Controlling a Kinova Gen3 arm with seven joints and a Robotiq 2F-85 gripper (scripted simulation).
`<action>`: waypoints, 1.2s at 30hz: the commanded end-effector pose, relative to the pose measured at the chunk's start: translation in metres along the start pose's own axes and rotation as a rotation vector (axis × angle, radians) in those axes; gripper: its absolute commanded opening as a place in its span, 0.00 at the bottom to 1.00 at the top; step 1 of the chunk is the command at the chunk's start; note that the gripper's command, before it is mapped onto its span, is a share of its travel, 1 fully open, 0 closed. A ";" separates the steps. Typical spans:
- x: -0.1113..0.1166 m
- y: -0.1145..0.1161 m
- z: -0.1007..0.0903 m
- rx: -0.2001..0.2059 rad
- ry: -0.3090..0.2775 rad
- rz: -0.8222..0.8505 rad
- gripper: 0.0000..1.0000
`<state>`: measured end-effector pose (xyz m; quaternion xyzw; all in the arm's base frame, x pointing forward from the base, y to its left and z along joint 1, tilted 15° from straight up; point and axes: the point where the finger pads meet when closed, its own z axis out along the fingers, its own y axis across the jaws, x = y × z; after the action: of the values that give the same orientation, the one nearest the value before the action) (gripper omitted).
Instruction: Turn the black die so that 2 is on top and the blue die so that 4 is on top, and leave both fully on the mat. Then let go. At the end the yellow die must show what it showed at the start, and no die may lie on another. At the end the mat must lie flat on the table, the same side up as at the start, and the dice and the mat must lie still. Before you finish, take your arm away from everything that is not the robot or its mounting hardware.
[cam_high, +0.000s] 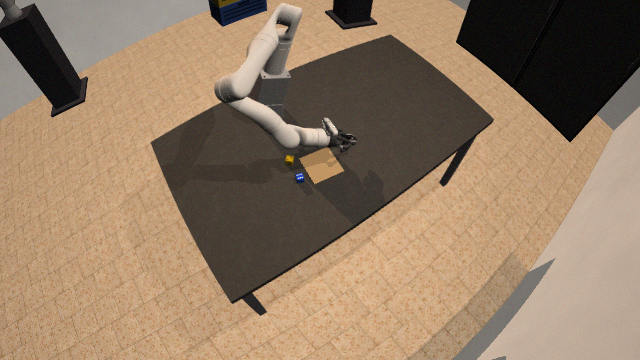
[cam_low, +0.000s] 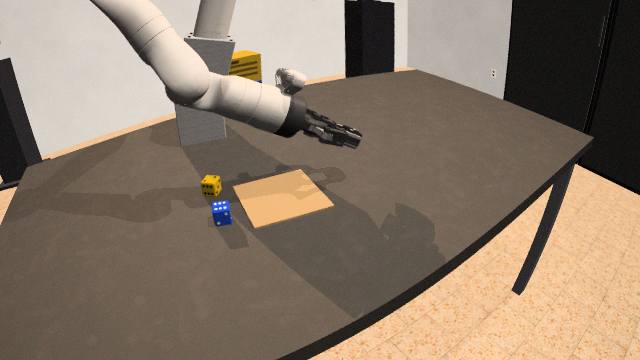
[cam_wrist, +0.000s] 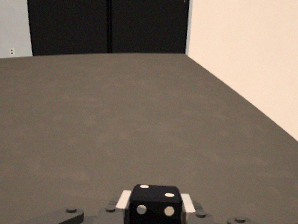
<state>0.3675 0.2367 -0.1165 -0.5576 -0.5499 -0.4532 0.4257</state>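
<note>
My gripper (cam_high: 352, 140) (cam_low: 356, 139) (cam_wrist: 155, 206) points sideways, tilted slightly down, in the air above the table beyond the mat. It is shut on the black die (cam_wrist: 155, 204), which sits between the pale pads in the wrist view. Its far upper face shows 2 pips; its face toward the camera shows two pips, its lower part cut off. The blue die (cam_high: 299, 178) (cam_low: 221, 213) stands on the table left of the mat, 6 on top. The yellow die (cam_high: 290, 160) (cam_low: 211, 186) stands behind it, 6 on a side. The tan mat (cam_high: 321, 175) (cam_low: 270, 210) lies flat with no die on it.
The dark table (cam_high: 400, 100) (cam_low: 450, 135) carries the arm's grey pedestal (cam_high: 273, 92) (cam_low: 202, 120) at the back. Arm shadows cross the mat and table. The table's front edge (cam_low: 400, 303) lies in front of the mat. Black cabinets (cam_high: 555, 60) (cam_low: 550, 60) stand past the right end.
</note>
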 end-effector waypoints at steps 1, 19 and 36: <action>-0.009 -0.002 0.008 0.003 0.004 0.006 0.26; -0.040 -0.001 0.025 0.003 0.004 0.006 0.26; -0.040 -0.001 0.025 0.003 0.004 0.006 0.26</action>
<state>0.3670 0.2520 -0.1613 -0.5582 -0.5477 -0.4518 0.4293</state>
